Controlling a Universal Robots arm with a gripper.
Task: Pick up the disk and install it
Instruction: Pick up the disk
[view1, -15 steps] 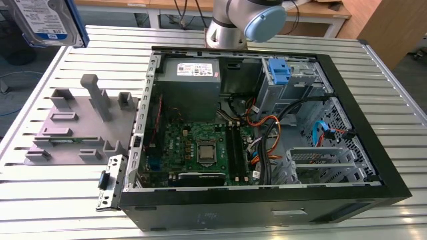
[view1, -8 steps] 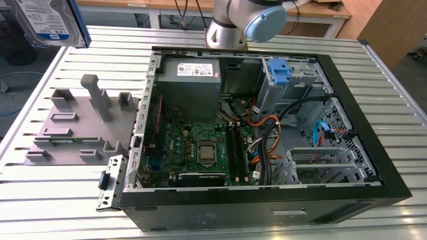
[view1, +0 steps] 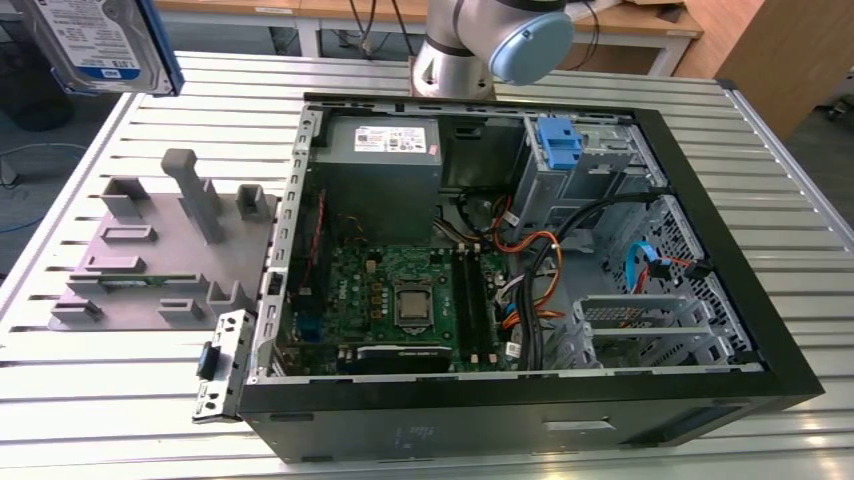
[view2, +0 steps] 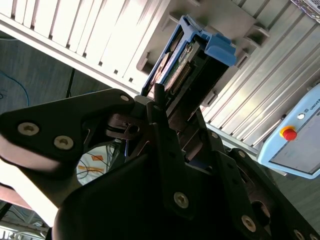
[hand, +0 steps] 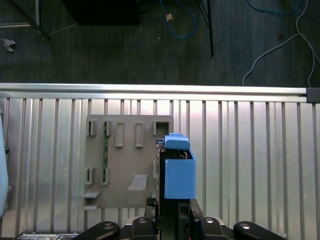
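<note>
The black gripper (view2: 175, 117) is clamped on the flat silver-grey disk (view2: 186, 70) in its blue plastic carrier. The disk is held in the air above the grey plastic fixture plate (hand: 125, 165), to the exterior view's left of the open black computer case (view1: 534, 412).

Bright, even light falls on the table (view1: 107, 400), and its top gleams. In the first wrist view its rim glares white, with the floor (hand: 100, 45) beyond it dim. The case (view1: 534, 425) on it is shaded inside. In the second wrist view the gripper (view2: 177, 112) is dark and soft, the disk (view2: 182, 65) sharper, and the table behind is washed out.
</note>
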